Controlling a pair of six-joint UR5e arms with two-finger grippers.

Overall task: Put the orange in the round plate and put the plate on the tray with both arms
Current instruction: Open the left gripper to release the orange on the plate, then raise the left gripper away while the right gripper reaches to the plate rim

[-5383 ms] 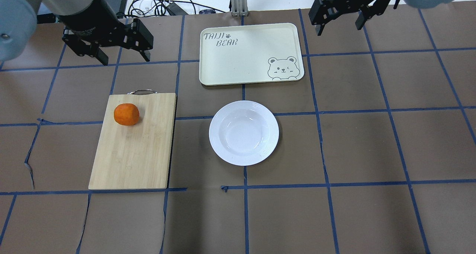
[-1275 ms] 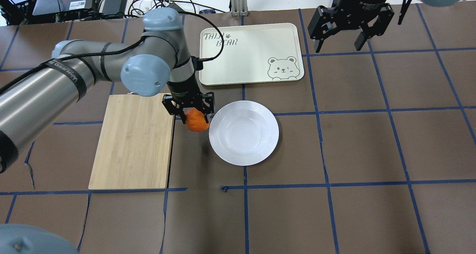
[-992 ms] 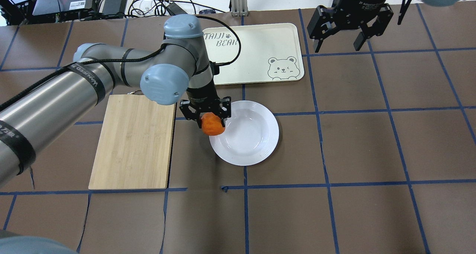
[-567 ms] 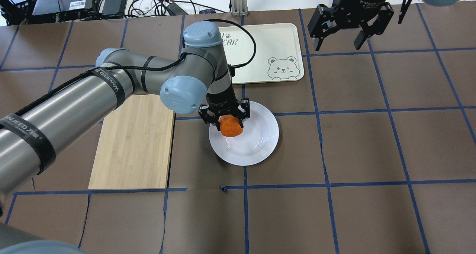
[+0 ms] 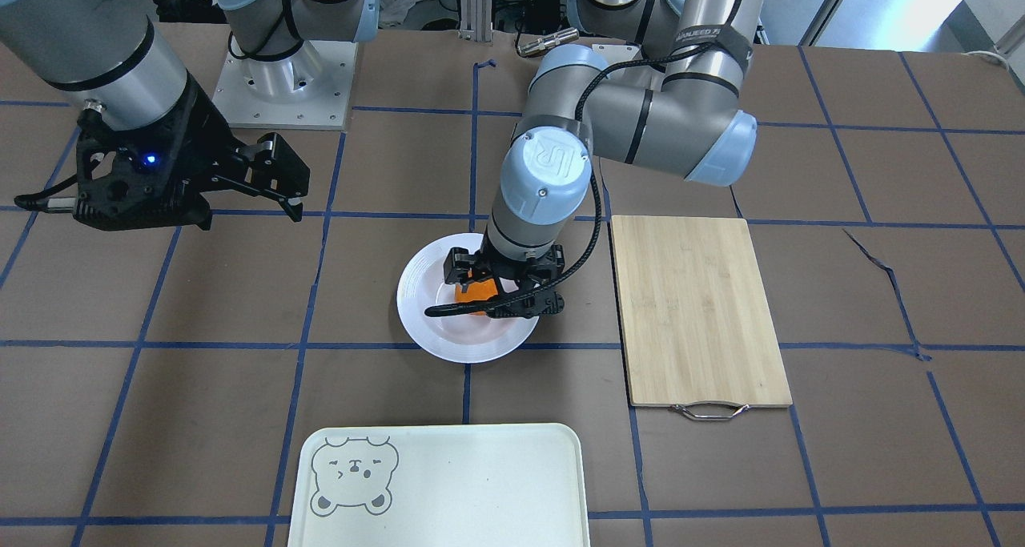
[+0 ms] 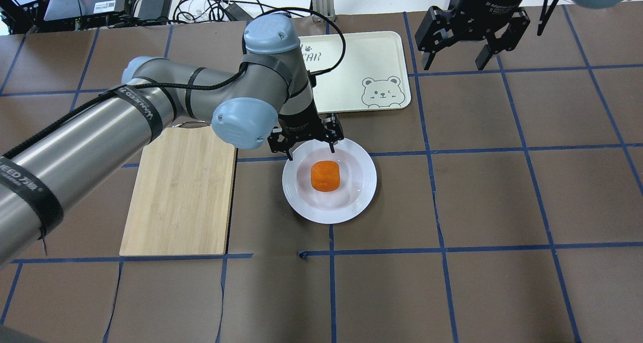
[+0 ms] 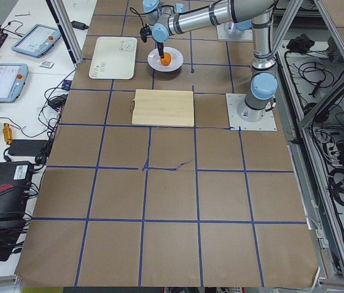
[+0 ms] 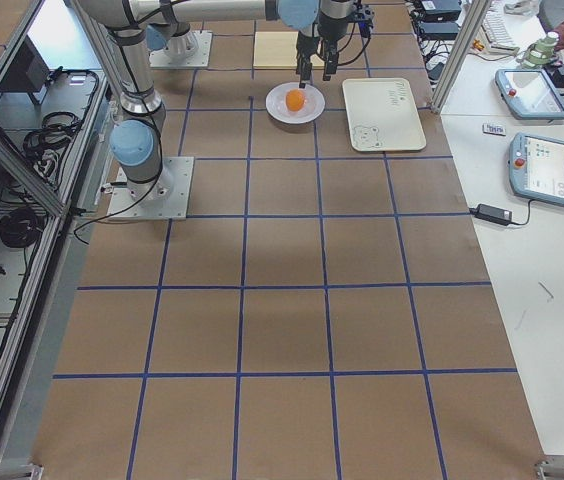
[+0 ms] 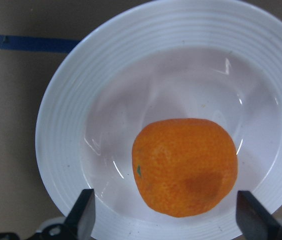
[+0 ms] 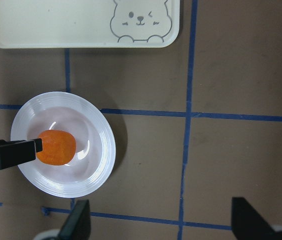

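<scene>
The orange (image 6: pixel 325 176) lies loose in the sunken centre of the round white plate (image 6: pixel 362 195). My left gripper (image 6: pixel 310 149) hangs open just above it, over the plate's far rim. In the left wrist view its fingers (image 9: pixel 83 215) stand wide on either side of the orange (image 9: pixel 185 166) without touching it. The cream tray (image 6: pixel 351 67) with the bear outline lies beyond the plate, partly covered by the left arm. My right gripper (image 6: pixel 454 62) is open and holds nothing, high at the far right beside the tray.
A bamboo cutting board (image 6: pixel 181 192) with a metal handle lies left of the plate, nothing on it. Brown table paper with blue tape lines spreads to the right and front. Cables and devices sit past the far edge.
The left gripper carried the orange from the cutting board side over the plate, then opened and let it go. The orange now rests in the plate. The right arm has hardly moved.
</scene>
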